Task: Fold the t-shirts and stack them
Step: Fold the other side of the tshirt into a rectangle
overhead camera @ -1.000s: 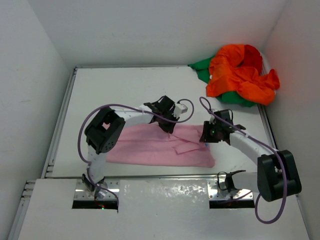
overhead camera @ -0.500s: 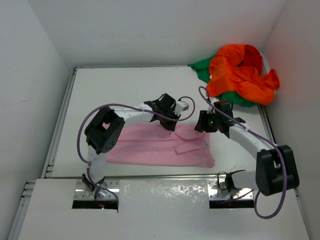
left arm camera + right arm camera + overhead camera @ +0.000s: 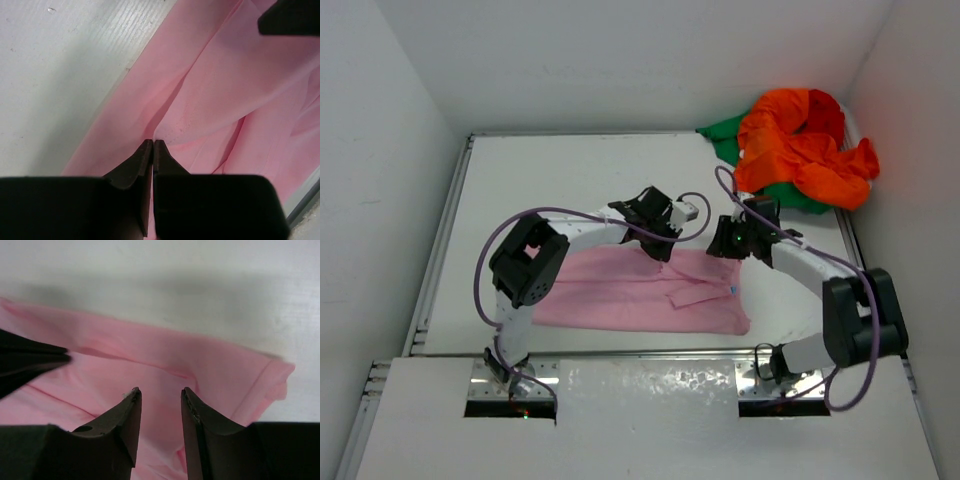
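Lying beneath right gripper [image 3: 159, 390], pinched by left gripper: pink t-shirt [image 3: 215, 365].

Matte white table [image 3: 570, 180] between plain white walls [image 3: 620, 60]

Flat t-shirt [image 3: 620, 290] on table [image 3: 540, 180] near-centre; heaped t-shirts [image 3: 800, 145] far right.

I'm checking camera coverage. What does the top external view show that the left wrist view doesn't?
Only the top external view shows the orange shirt heaped over the green shirt in the far right corner, both arms, and the right gripper at the far right edge of the pink shirt. Only the left wrist view shows the left gripper shut, with pink cloth drawn to a point at its tips. Both show the pink shirt lying on the white table.
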`<state>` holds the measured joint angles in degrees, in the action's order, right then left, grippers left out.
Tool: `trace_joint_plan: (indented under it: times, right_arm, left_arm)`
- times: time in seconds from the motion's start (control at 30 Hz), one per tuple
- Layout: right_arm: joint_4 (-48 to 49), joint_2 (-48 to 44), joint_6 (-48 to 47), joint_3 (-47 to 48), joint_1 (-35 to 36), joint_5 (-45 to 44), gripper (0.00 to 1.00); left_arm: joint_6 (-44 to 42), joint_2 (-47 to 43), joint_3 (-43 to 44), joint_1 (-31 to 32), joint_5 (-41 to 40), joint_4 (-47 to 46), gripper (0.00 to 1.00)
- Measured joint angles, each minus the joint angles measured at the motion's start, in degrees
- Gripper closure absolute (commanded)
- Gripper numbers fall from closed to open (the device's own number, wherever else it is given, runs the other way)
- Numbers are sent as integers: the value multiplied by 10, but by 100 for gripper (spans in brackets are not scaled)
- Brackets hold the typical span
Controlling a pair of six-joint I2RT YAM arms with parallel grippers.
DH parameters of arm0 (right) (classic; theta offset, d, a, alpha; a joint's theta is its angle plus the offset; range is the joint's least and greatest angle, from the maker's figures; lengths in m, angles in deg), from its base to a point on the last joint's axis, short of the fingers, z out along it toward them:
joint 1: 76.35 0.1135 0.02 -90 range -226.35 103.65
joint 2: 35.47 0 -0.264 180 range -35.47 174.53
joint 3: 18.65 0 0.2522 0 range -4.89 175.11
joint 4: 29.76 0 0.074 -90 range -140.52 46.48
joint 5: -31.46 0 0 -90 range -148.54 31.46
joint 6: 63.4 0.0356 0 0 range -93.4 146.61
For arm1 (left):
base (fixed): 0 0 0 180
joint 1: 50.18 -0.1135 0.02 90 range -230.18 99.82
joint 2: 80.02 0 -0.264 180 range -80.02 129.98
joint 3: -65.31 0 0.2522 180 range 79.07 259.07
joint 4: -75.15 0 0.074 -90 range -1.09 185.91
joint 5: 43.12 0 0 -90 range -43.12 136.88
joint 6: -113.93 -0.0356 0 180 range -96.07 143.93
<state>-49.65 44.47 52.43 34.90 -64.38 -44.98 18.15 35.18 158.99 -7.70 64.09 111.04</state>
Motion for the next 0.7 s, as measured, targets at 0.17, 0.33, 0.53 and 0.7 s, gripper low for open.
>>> trace_joint_plan:
  times: [0.17,0.33,0.53,0.7]
  right_arm:
    - [-31,53,3,-16,0,-11,62]
    - [-28,67,4,-16,-2,-12,61]
    - [2,89,10,-27,-2,-5,76]
    - [24,99,14,-29,-2,0,99]
  left_arm:
    - [0,0,0,1,0,0,100]
    - [0,0,0,3,1,0,100]
    - [0,0,0,3,0,0,100]
    - [0,0,0,3,0,0,100]
